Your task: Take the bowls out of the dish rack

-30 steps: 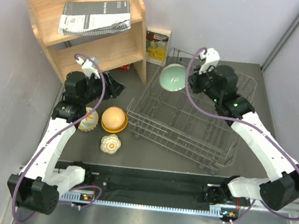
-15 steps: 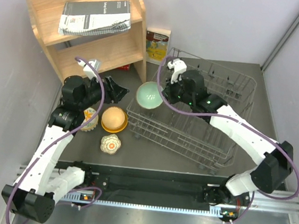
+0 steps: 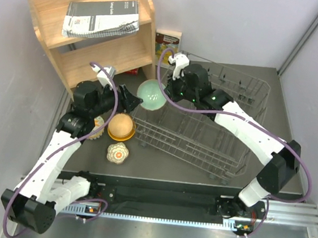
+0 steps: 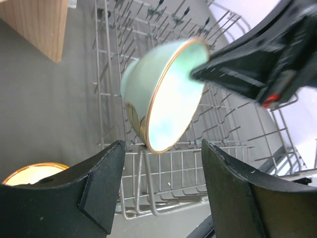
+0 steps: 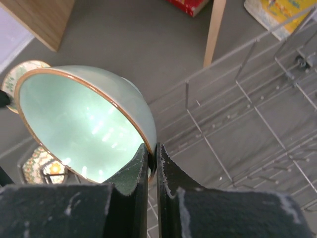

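the rack (image 3: 214,130) has been moved slightly to the left. the teal bowl (image 3: 150,93), pinched at its rim by the right gripper (image 5: 152,154), has been carried just past the rack's left edge; the left gripper (image 3: 133,100) has been brought close, jaws wide.

Right pincer (image 5: 152,148) pinched tight; left pincer (image 4: 162,148) spread wide.

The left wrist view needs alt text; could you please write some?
A pale teal-green bowl, tilted on edge, is pinched at its rim by the right gripper in front of the dish rack. The open left gripper frames it from below.
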### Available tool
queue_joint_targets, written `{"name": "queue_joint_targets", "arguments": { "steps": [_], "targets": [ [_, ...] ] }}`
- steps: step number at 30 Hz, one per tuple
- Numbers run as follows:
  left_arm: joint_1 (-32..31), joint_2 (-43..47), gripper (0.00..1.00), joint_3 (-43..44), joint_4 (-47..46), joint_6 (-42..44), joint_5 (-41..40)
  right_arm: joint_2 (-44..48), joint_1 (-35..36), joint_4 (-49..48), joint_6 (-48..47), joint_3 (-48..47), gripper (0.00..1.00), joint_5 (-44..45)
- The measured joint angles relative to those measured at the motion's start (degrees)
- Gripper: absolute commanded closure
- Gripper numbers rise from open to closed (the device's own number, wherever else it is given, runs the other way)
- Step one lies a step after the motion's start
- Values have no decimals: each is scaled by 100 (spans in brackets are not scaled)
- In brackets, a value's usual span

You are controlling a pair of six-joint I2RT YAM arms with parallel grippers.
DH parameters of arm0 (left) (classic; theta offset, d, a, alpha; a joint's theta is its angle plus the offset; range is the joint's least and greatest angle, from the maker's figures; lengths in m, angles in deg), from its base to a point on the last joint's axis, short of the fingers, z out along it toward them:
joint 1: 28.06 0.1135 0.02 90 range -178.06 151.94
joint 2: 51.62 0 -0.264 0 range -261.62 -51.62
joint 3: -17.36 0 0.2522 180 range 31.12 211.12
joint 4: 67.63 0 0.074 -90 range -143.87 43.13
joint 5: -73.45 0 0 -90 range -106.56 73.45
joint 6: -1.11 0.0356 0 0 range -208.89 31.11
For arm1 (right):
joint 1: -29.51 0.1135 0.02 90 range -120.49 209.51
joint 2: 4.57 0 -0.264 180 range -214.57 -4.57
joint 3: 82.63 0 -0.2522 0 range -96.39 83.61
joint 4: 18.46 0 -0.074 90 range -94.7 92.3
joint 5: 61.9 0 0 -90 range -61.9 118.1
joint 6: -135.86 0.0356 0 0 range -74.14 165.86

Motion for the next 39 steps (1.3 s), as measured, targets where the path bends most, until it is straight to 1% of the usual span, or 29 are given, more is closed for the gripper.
{"name": "queue_joint_targets", "arguments": {
  "steps": [5,12,15,16,17,20,23,26,27,28,29,32,33,35,39],
  "targets": [
    [-105,-273,34,-26,-11,81,-120,-92,79,0,-9,-317,100,-22],
    [-260,-518,42,-111,-210,133,-402,-101,151,11,-15,-422,100,-109],
    [-299,-520,51,-157,-337,127,-562,-101,151,52,-17,-452,100,-149],
    [-308,-520,70,-166,-398,122,-634,-101,155,66,-20,-455,100,-162],
    [-319,-520,80,-175,-439,116,-695,-101,157,72,-17,-457,100,-175],
    [-326,-520,100,-225,-614,52,-1106,-90,184,109,-2,-466,100,-286],
    [-310,-533,100,-251,-785,-20,-1421,-39,302,79,-35,-531,100,-304],
    [-308,-562,100,-249,-826,-15,-1456,-13,326,92,-48,-531,100,-282],
    [-308,-586,100,-249,-844,-15,-1451,-17,321,98,-48,-531,95,-264],
    [-310,-616,100,-249,-874,-24,-1443,-17,321,107,-48,-531,80,-238],
    [-315,-638,100,-249,-905,-31,-1434,-17,321,116,-48,-531,73,-199],
    [-328,-691,100,-249,-999,-52,-1379,-17,323,129,7,-531,57,-203],
    [-341,-695,100,-249,-1014,-50,-1362,-20,332,149,15,-531,54,-199],
    [-380,-695,100,-249,-1014,-48,-1370,-20,332,216,17,-531,49,-125],
    [-409,-695,100,-216,-988,-50,-1659,15,313,219,-9,-437,49,131]
  ]
}}
